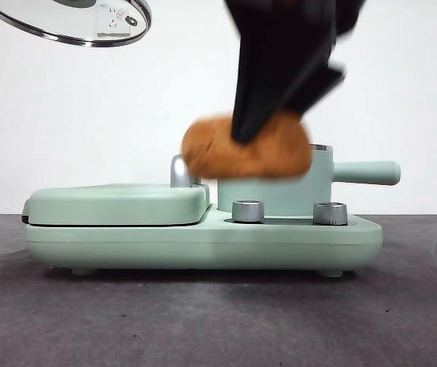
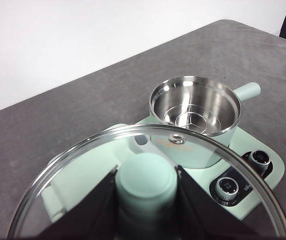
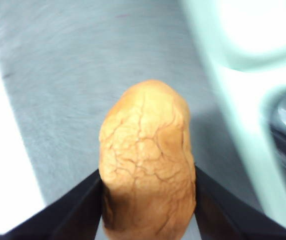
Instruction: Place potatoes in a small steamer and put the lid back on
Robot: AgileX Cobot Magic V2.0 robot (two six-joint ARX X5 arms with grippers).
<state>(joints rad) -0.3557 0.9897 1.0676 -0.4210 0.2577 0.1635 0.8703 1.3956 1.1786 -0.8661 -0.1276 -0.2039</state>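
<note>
My right gripper (image 1: 260, 134) comes down from the top of the front view, shut on the orange-brown potato (image 1: 249, 147) with cracked skin (image 3: 148, 162). The potato hangs in the air in front of the mint-green steamer pot (image 1: 279, 195), at about its rim height. The pot (image 2: 195, 107) stands open with a bare steel inside, its side handle (image 1: 367, 172) pointing right. My left gripper (image 2: 147, 200) is shut on the green knob of the glass lid (image 2: 183, 145), held high at the upper left (image 1: 73, 19).
The pot sits on a mint-green cooker base (image 1: 203, 245) with two steel dials (image 1: 249, 211) in front. A flat green griddle cover (image 1: 115, 202) lies on its left half. Dark grey table surface (image 1: 203, 321) surrounds the base.
</note>
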